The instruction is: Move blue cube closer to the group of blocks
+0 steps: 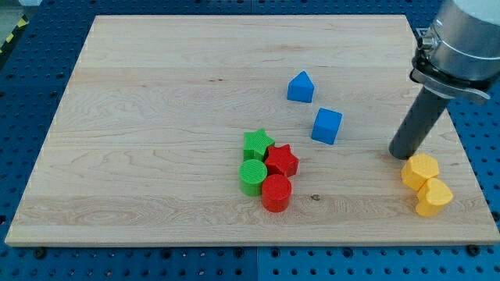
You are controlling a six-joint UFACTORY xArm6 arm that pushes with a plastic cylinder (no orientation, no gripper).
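Eight blocks on your wooden board, and my tip is parked off to the view's right.

You've got the blue cube sitting apart from the cluster, up and right of it: green star, red star, green cylinder, red cylinder, all bunched together. A second blue block sits above the cube. My tip is bare, holding nothing, right of the cube and just above two yellow blocks.
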